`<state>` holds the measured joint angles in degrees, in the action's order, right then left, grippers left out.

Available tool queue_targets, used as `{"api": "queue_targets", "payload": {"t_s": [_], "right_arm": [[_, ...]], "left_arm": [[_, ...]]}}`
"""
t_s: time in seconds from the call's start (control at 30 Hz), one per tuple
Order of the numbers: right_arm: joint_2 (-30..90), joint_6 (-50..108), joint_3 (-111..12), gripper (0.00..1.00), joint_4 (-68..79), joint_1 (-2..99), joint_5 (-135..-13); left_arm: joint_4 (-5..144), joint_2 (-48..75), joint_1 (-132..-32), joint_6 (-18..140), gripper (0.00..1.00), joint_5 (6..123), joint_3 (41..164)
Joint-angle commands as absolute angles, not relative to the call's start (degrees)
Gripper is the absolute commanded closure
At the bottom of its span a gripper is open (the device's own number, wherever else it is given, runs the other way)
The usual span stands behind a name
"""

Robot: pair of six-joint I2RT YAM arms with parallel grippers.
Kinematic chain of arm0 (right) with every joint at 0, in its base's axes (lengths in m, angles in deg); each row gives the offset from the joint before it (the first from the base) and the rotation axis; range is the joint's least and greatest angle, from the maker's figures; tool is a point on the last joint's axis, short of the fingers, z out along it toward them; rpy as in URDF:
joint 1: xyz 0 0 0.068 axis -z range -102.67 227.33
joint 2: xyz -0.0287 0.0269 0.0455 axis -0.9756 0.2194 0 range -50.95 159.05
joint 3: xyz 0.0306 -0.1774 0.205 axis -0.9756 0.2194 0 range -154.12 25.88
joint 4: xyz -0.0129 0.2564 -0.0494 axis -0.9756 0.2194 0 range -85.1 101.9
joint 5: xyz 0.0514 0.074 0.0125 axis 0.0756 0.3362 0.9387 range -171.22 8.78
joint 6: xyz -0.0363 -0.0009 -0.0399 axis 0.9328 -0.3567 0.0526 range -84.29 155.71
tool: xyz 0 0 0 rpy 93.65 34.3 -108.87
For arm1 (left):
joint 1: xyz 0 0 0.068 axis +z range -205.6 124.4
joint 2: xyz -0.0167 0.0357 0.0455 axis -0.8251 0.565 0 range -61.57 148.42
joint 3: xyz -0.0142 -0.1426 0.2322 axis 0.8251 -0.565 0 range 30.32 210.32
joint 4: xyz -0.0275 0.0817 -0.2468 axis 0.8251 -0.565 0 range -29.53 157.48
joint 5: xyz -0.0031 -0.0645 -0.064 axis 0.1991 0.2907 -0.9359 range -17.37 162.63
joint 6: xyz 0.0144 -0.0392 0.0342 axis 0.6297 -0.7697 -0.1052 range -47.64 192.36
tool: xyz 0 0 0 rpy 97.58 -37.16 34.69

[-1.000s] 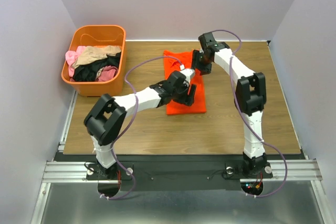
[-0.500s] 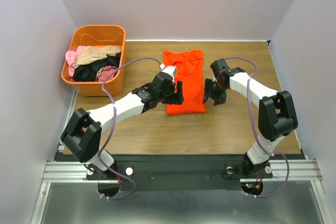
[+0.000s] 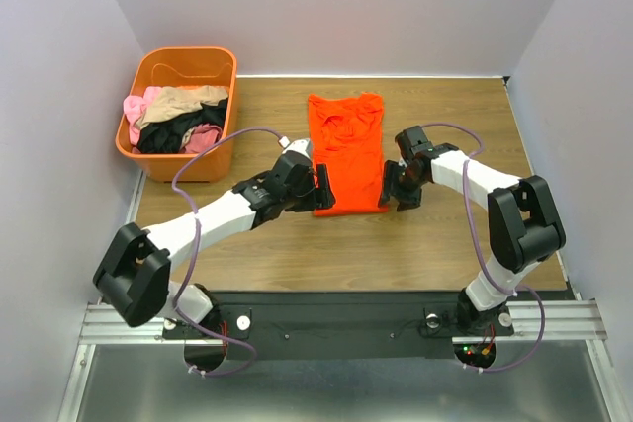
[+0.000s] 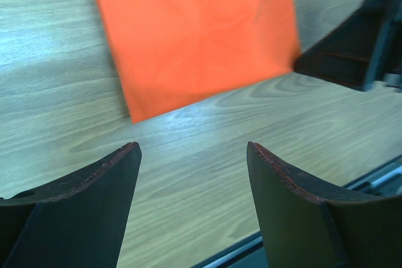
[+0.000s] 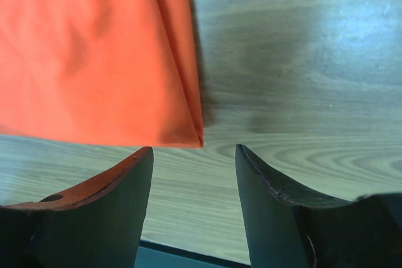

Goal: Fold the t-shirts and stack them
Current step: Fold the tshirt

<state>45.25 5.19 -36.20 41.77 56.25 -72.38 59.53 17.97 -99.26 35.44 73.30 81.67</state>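
An orange plastic tub [image 3: 188, 50] stands well left of and beyond both jaws, on the wooden table [image 3: 297, 254] beneath them.

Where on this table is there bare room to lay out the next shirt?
The widest bare patch of table is the near strip between the orange tee and the front rail. The far right corner, beyond the right arm, is bare too. Crowded: the tee's near corners, flanked by the left gripper and right gripper.
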Motion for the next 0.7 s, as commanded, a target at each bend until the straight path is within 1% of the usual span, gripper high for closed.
{"api": "queue_targets", "payload": {"t_s": [0.0, 0.2, 0.3, 0.4, 0.5, 0.53, 0.57, 0.6, 0.67], "right_arm": [[45.9, 4.9, -38.3, 0.4, 38.1, 56.0, -72.1], [49.0, 5.7, -37.0, 0.45, 37.3, 55.6, -73.8], [49.7, 5.9, -36.3, 0.5, 36.9, 55.5, -73.9], [49.9, 6.0, -35.6, 0.62, 36.6, 55.4, -74.4], [50.1, 6.4, -35.3, 0.69, 36.7, 55.4, -74.0], [50.1, 6.4, -35.3, 0.74, 36.7, 55.4, -73.7], [50.3, 6.4, -35.4, 0.77, 36.7, 55.4, -73.2], [50.4, 6.4, -35.4, 0.83, 36.7, 55.3, -73.1], [50.7, 6.5, -35.5, 0.89, 36.7, 55.4, -73.0]], "left_arm": [[60.2, 13.8, -99.2, 32.6, 0.2, 75.2, 79.7], [59.6, 12.5, -99.2, 31.1, 0.21, 75.4, 78.6], [59.7, 12.7, -99.3, 31.1, 0.21, 75.3, 78.4], [59.7, 14.8, -99.2, 31.3, 0.21, 74.7, 78.6], [60.2, 17.4, -99.3, 31.9, 0.21, 74.4, 78.5], [60.4, 18.0, -99.2, 32.1, 0.21, 74.6, 78.6], [60.5, 19.3, -99.2, 32.3, 0.22, 74.7, 78.7], [60.5, 20.0, -99.2, 33.1, 0.21, 74.6, 79.3], [60.4, 22.4, -99.2, 33.7, 0.22, 74.7, 80.1]]}}
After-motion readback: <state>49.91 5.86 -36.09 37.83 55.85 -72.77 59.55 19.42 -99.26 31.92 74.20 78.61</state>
